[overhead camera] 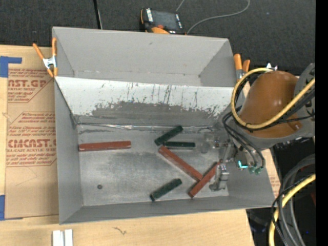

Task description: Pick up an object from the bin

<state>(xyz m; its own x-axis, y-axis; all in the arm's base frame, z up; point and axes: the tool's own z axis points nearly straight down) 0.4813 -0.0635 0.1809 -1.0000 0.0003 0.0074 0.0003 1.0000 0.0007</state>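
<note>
one camera looks down on the grey metal bin (128, 176) from above and slightly from its near side, so the bin's far wall shows as a broad sloping face. it is close enough that the bin spans most of the width. the arm (266, 106) enters at the bin's right.

We see a bin (138, 55) of matt grey metal, its floor scuffed and scratched. The red-brown bars (104, 146) and dark green bars (166, 188) look smooth and matt; the arm's orange cover (266, 104) looks glossy.
</note>
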